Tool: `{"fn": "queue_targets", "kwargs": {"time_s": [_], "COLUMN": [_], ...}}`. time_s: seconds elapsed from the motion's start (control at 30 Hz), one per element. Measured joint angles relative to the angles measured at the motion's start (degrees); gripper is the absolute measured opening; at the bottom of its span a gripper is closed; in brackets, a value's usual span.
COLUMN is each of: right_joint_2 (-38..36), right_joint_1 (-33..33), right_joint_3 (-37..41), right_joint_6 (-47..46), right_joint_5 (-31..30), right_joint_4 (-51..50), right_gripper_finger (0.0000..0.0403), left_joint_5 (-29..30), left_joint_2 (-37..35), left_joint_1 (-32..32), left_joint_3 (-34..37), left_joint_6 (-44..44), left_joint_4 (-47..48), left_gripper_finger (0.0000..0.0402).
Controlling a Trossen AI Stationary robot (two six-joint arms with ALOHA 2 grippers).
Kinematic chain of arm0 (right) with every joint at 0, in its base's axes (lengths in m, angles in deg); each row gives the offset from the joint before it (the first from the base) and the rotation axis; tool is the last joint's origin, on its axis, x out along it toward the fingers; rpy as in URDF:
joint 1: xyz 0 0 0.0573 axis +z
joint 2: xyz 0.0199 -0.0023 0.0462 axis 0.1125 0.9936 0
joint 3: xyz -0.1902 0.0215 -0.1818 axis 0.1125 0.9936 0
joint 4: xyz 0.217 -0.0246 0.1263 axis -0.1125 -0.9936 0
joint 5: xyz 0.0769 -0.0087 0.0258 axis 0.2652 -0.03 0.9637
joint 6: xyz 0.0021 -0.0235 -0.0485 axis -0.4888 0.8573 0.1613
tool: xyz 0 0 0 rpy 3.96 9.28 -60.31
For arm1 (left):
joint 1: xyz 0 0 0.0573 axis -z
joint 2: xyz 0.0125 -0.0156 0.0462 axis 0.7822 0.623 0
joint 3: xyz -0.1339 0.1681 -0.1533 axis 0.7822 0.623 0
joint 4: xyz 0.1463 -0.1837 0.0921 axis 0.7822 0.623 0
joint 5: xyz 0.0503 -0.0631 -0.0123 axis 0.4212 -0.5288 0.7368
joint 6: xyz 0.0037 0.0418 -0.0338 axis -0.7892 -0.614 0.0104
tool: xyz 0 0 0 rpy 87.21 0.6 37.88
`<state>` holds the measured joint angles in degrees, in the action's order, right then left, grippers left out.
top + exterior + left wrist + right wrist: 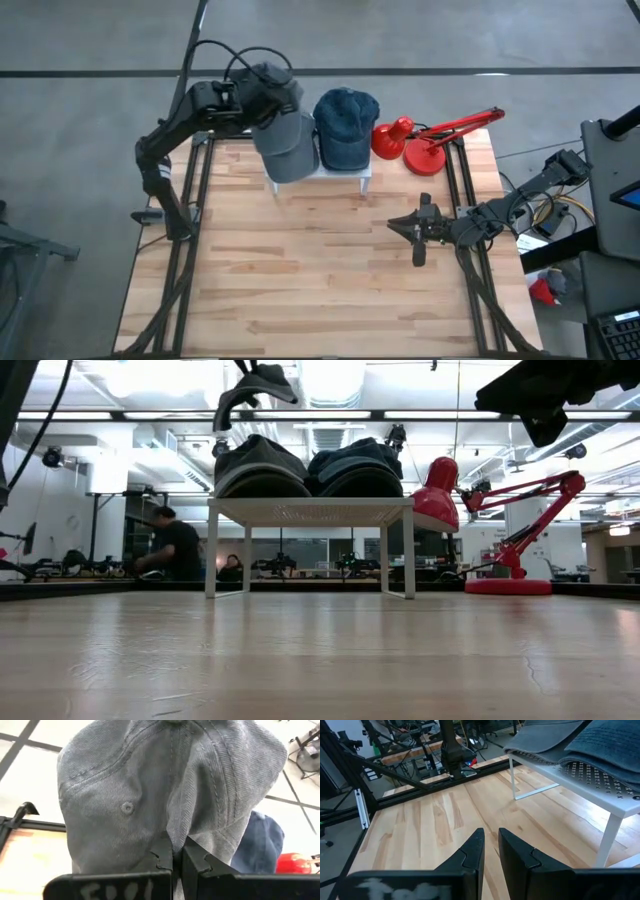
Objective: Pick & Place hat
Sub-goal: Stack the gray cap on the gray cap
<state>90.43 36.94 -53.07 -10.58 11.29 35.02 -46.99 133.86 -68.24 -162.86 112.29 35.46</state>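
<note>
A grey denim cap [285, 140] lies on the left half of a white wire rack [365, 176] at the table's far edge, and a blue cap [345, 125] lies beside it on the right half. In the low view both the grey cap [258, 465] and the blue cap [355, 465] rest on the rack top [310, 510]. My left gripper [177, 852] is over the grey cap, shut on a second grey cap. My right gripper [415, 230] waits low over the table's right side, its fingers [490, 845] a narrow gap apart and touching nothing. My left gripper pinches a raised fold of the second grey cap's crown cloth [175, 827] between its two fingers, coming from above and from the table's left. The held cap hangs in the air above the rack.
A red desk lamp [430, 140] stands at the far right corner, its shade [437, 495] close to the rack's right end. Bare wooden table [320, 280] spreads in front of the rack. People sit in the room beyond the table [175, 550].
</note>
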Motion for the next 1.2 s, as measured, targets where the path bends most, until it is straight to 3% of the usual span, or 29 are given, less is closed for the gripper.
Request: {"fn": "queue_targets", "kwargs": {"time_s": [0.17,0.53,0.7,1.2], "right_joint_2": [0.0,0.0,0.0,0.0], "right_joint_1": [0.0,0.0,0.0,0.0], "right_joint_3": [0.0,0.0,0.0,0.0], "right_joint_6": [0.0,0.2,0.1,0.2], "right_joint_5": [0.0,0.0,0.0,0.0], "right_joint_4": [0.0,0.1,0.1,0.0], "right_gripper_finger": [0.0052,0.0052,0.0052,0.0052], "left_joint_5": [-0.6,-3.8,-5.0,-9.0], "left_joint_2": [-0.1,2.8,4.2,8.7], "left_joint_1": [0.0,-1.7,-2.8,-3.8], "left_joint_3": [0.0,5.5,9.0,9.6], "left_joint_6": [3.4,5.8,5.4,1.4], "left_joint_4": [4.7,4.3,-0.7,-6.9], "left_gripper_finger": [0.0005,0.0005,0.0005,0.0004]}}
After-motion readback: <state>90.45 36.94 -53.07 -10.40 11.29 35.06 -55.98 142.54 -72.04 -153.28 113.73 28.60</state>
